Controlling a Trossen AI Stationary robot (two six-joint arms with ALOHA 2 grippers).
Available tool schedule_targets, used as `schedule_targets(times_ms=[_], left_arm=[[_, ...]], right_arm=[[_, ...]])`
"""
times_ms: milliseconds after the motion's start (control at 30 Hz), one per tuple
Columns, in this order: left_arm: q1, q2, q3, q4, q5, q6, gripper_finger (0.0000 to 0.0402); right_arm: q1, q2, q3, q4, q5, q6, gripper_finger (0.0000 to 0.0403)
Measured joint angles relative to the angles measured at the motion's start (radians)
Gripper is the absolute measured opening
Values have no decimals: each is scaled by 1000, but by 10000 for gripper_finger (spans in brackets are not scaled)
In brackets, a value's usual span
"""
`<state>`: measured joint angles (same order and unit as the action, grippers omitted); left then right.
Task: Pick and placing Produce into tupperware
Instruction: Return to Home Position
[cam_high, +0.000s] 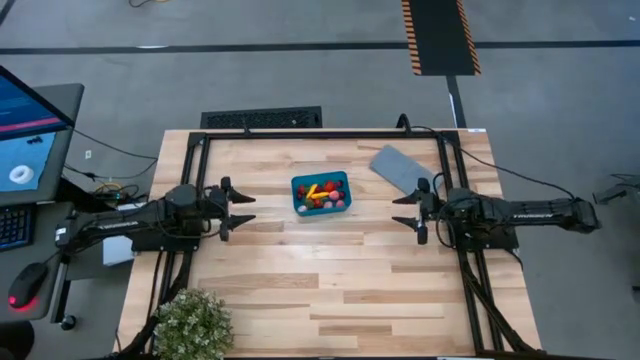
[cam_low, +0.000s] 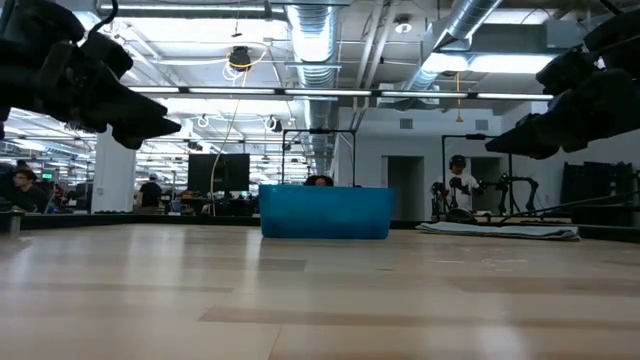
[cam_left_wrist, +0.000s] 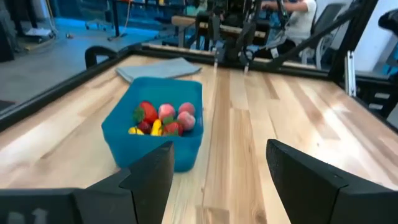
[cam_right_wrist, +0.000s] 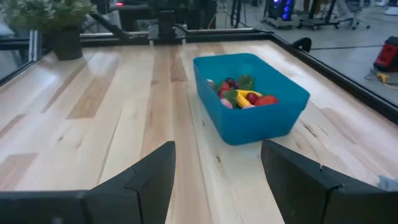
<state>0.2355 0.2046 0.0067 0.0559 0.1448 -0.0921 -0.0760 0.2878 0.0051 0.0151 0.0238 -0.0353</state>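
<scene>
Tupperware (cam_low: 325, 212) (holding produce (cam_high: 322, 194)) lies between left end effector (cam_high: 250, 210) and right end effector (cam_high: 397, 211).

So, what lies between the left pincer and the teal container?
Nothing: only bare wooden tabletop separates the open left pincer from the teal container. The high and left wrist views both show it.

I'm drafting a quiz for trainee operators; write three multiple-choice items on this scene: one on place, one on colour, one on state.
1. Where is the produce? A on the table; B in the tupperware; C on the floor.
2. The tupperware's colour? A grey; B red; C teal-blue.
3. The left end effector and right end effector are: A both open, empty; B both shut; C holding fruit.
Answers: B, fruits lie inside its walls; C, walls show teal-blue; A, wrist views show wide gaps, nothing held.
</scene>
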Motion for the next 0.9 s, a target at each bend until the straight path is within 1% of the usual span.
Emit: schedule_targets(times_ms=[167,267,367,533,900], left_arm=[[0,57,0,0,0,4,245],[0,103,0,-1,-6,31,245],[0,139,0,-3,-19,33,245],[0,161,0,-3,-19,-1,245],[0,161,0,-5,-29,-153,245]], right_arm=[[6,1,0,0,1,0,260],[-8,21,0,0,3,2,260],[-29,28,0,1,9,44,260],[-51,28,0,1,6,107,260],[-49,28,0,0,3,114,260]])
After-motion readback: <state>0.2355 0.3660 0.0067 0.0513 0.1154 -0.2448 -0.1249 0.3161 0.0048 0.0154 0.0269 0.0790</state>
